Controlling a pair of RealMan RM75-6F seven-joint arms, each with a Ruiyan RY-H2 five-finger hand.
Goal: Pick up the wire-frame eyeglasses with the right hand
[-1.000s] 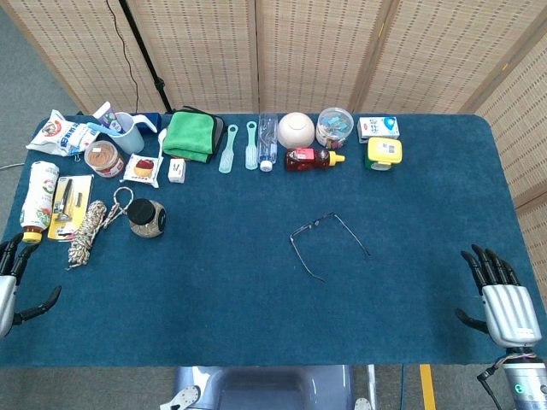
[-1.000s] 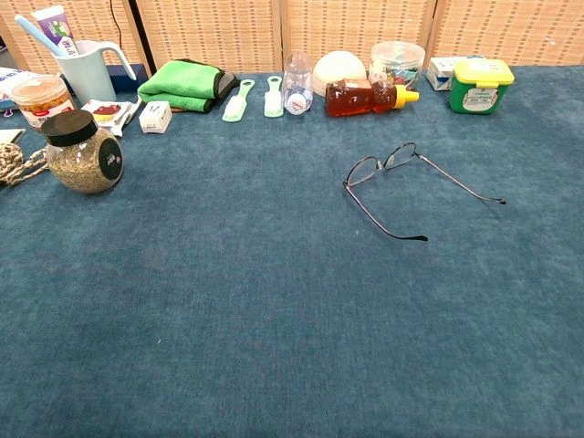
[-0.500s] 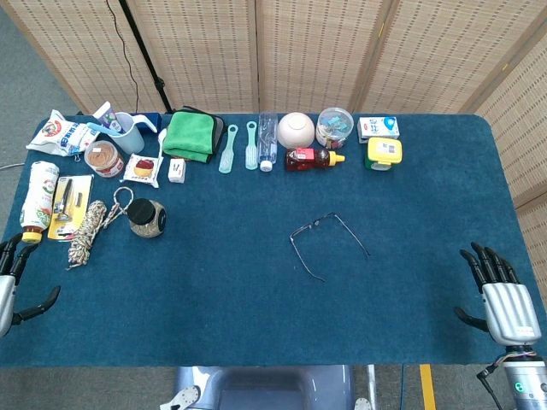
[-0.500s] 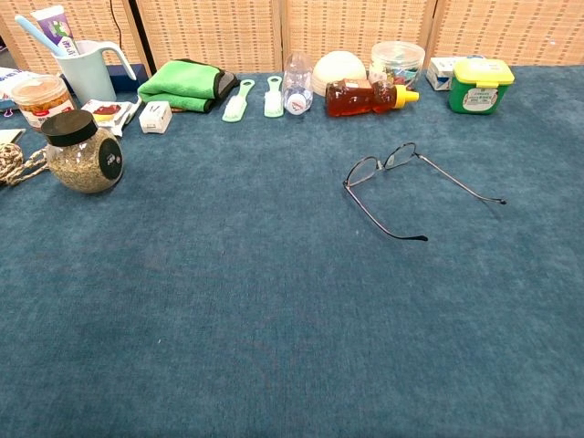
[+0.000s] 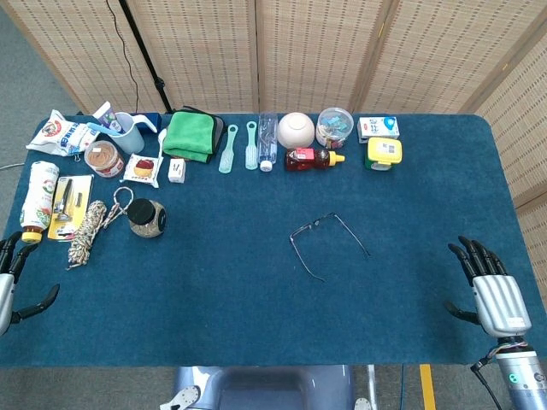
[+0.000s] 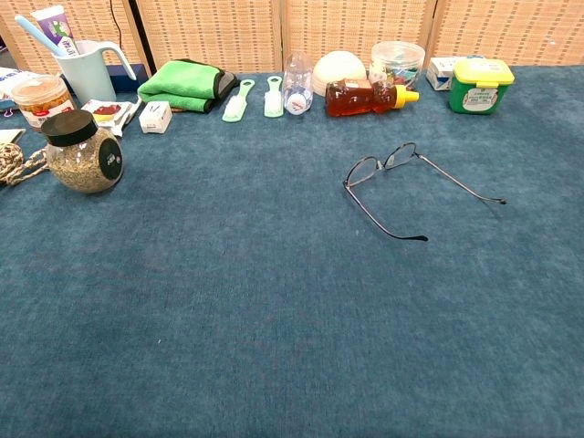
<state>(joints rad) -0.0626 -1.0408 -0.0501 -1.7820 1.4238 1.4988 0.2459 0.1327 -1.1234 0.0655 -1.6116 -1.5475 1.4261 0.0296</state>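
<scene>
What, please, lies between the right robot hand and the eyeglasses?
Nothing: in the head view, only bare blue cloth separates the right robot hand from the eyeglasses.

The eyeglasses [image 5: 328,243] lie near the middle of the surface [image 5: 256,316], temples unfolded toward the near right. Behind them, along the far edge, a honey bottle [image 5: 313,158] lies beside a bowl [image 5: 295,130] and a towel [image 5: 190,135] further left. A jar [image 5: 146,218] stands left, next to a rope [image 5: 91,226]. The right hand [image 5: 493,290] sits at the near right corner, the left hand [image 5: 10,286] at the near left edge.
</scene>
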